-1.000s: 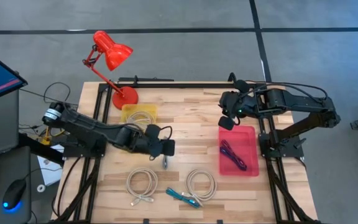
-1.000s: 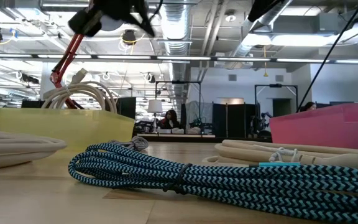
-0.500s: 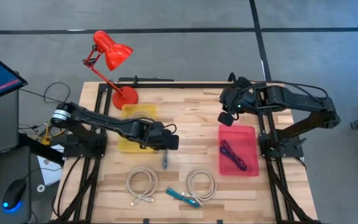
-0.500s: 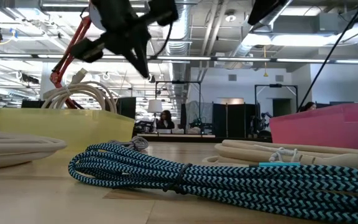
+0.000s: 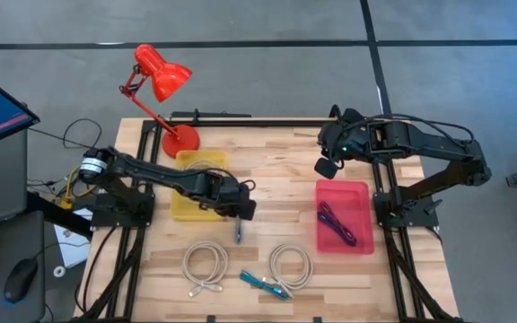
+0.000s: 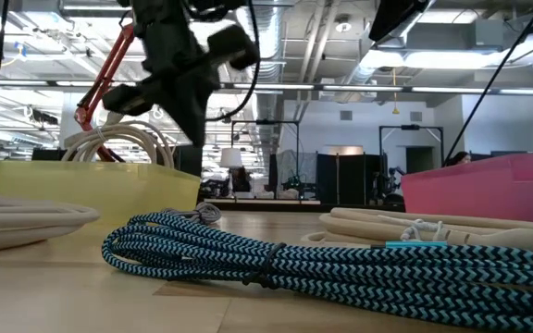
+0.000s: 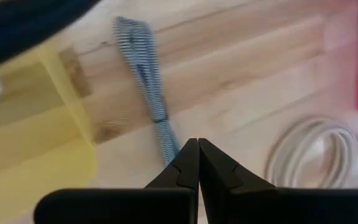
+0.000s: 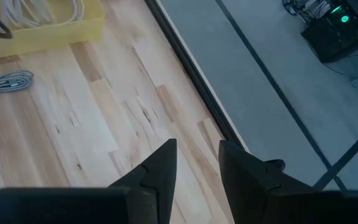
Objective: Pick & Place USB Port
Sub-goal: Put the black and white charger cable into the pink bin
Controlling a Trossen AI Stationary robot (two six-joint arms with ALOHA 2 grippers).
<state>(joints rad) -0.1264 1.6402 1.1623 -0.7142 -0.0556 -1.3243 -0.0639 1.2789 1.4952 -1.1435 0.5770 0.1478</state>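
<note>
Now left tool (image 5: 238,218) clenched empty above striped cable (image 7: 143,68) beside yellow bin (image 5: 187,206); right tool (image 8: 194,163) released, empty.

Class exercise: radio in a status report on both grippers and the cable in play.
Left gripper shut, empty, above striped cable, beside yellow bin. Right gripper open, empty, above pink bin. Nothing blocking.
</note>
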